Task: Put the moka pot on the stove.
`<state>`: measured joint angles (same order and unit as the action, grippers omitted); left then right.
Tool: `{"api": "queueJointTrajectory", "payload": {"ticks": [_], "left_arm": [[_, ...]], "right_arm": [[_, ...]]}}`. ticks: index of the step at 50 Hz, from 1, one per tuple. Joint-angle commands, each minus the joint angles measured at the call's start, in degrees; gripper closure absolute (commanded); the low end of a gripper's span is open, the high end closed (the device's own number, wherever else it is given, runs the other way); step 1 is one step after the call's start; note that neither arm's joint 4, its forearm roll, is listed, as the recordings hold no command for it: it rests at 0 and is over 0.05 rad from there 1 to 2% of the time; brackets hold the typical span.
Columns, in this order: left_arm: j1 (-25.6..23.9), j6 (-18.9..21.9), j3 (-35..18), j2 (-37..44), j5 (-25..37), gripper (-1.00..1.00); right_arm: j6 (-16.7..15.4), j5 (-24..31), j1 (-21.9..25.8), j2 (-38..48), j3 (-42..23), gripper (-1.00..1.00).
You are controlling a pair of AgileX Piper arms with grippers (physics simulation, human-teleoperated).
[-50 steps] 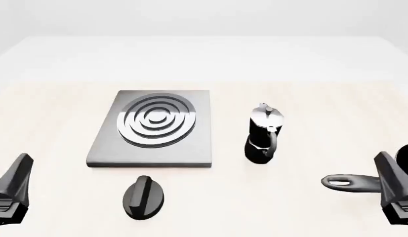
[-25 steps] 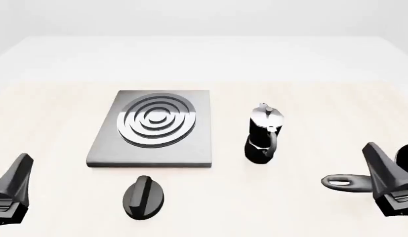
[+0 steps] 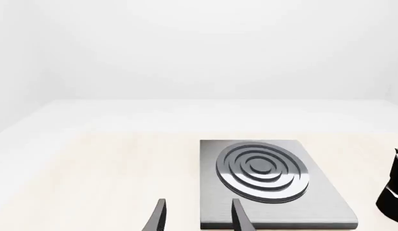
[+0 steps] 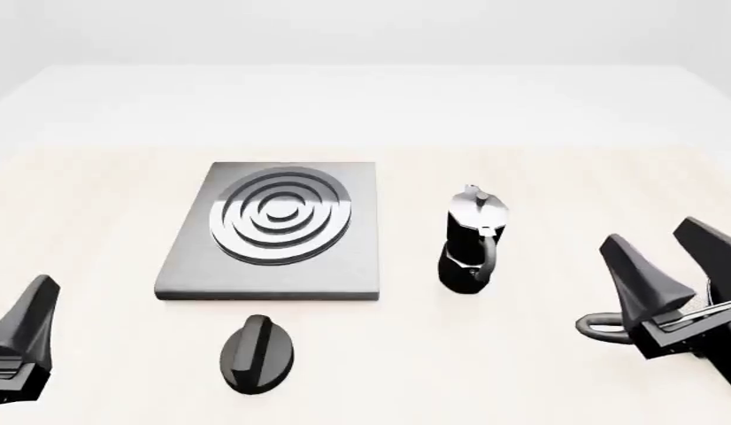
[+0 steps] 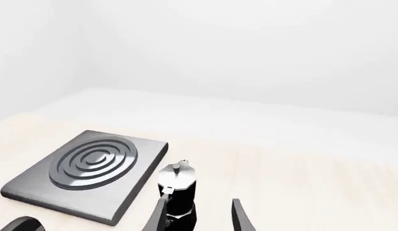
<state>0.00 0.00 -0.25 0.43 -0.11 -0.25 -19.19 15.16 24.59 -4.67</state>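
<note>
Pale, bare-looking counter [image 4: 555,177] under blank white walls, with the pot [image 4: 471,241] upright just right of the stove [image 4: 342,266], not yet on it. Both hands are open and hold nothing, the right hand [image 4: 676,272] nearer the pot, the left hand [image 3: 197,216] low beside the stove's near corner. My worry is the right hand clipping the tall, narrow pot on approach and tipping it, or snagging the pan handle [image 4: 602,326] beneath it.

Pale wood-grain table [image 4: 555,177]. On it: stove [image 4: 273,230] left of frame centre, moka pot [image 4: 472,240] upright just right of centre, black dial knob [image 4: 257,353] lower left below stove, dark pan handle [image 4: 604,327] lower right.
</note>
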Motion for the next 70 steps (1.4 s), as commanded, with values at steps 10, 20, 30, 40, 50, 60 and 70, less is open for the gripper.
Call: {"api": "queueJointTrajectory", "payload": {"ticks": [10, 20, 30, 40, 50, 60, 70], "left_arm": [[0.0, 0.0, 0.0, 0.0, 0.0, -1.00], [0.0, 0.0, 0.0, 0.0, 0.0, -1.00], [0.0, 0.0, 0.0, 0.0, 0.0, -1.00], [0.0, 0.0, 0.0, 0.0, 0.0, -1.00], [0.0, 0.0, 0.0, 0.0, 0.0, -1.00], [0.0, 0.0, 0.0, 0.0, 0.0, -1.00], [0.0, 0.0, 0.0, 0.0, 0.0, -1.00]], "right_arm": [[0.4, -10.2, 3.6, 10.8, 0.4, -1.00], [0.4, -12.7, 4.2, 13.9, 0.0, -1.00], [0.1, -17.8, 5.0, 20.0, 0.1, -1.00], [0.2, -22.2, 5.0, 25.9, 0.1, -1.00], [1.0, -26.6, 5.7, 32.2, -0.2, -1.00], [2.2, -32.4, 6.5, 39.9, -0.8, -1.00], [3.3, -36.9, 7.3, 46.1, -1.4, -1.00]]}}
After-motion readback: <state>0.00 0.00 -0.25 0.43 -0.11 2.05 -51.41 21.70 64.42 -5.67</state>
